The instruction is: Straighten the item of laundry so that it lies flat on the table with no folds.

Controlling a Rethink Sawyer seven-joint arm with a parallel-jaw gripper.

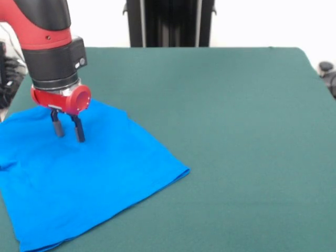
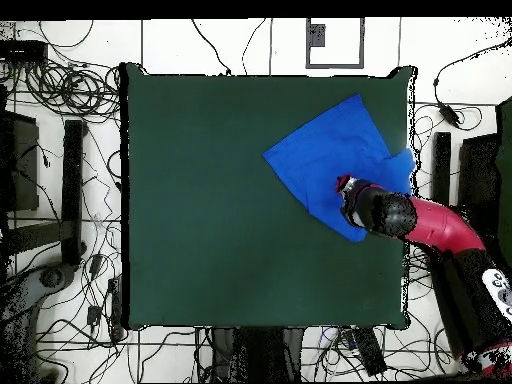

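Observation:
The bright blue T-shirt (image 1: 79, 178) lies spread at the left side of the dark green table (image 1: 226, 115), with a few soft wrinkles and its left part running past the picture's edge. My gripper (image 1: 69, 134) hangs over the shirt's far part. Its two dark fingers are apart with nothing between them, and their tips are at or just above the cloth. In the overhead view the shirt (image 2: 330, 150) lies near the table's (image 2: 220, 200) right edge. There the gripper (image 2: 346, 192) sits over the shirt's lower part, and the red arm comes in from the lower right.
The robot's black pedestal (image 1: 169, 23) stands behind the table's far edge. Cables (image 2: 60, 90) and dark gear lie on the floor round the table. The shirt reaches the table's edge on the arm's side.

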